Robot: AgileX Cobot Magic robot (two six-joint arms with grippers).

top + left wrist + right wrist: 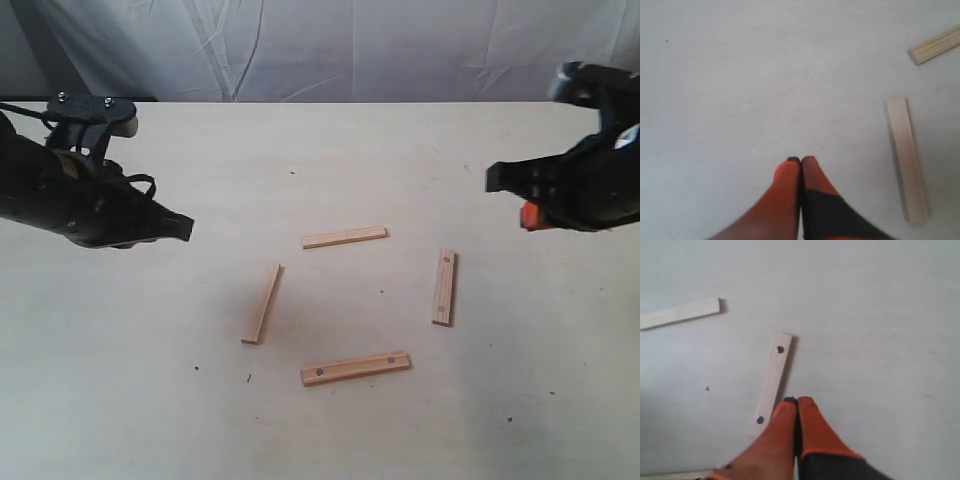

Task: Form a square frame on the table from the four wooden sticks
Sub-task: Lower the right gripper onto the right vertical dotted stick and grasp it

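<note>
Four loose pieces mark out a rough square on the pale table [120,400], none touching another, with gaps at every corner. A plain stick [344,237] lies at 12 o'clock, running crosswise. A dotted stick [445,287] lies at 3 o'clock, pointing toward and away from the camera, with small dark dots near its ends. A second dotted stick [356,368] lies at 6 o'clock, crosswise and slightly slanted. A slanted plain stick [262,303] lies at 9 o'clock, its far end leaning inward.

The left gripper [185,225] hovers at about 10 o'clock from the ring, well apart from the sticks. In the left wrist view, its orange-and-black fingers [787,172] are pressed together with nothing between them. Two plain slats show off to one side of them.

The right gripper [492,178] hangs at about 2 o'clock, near the 3 o'clock stick. In the right wrist view, its orange fingers [785,415] are likewise closed tip to tip and hold nothing. The stick with two dark dots [771,385] shows just beside them there, but they do not touch it.

A creased white cloth [350,50] hangs behind the table's far edge.
</note>
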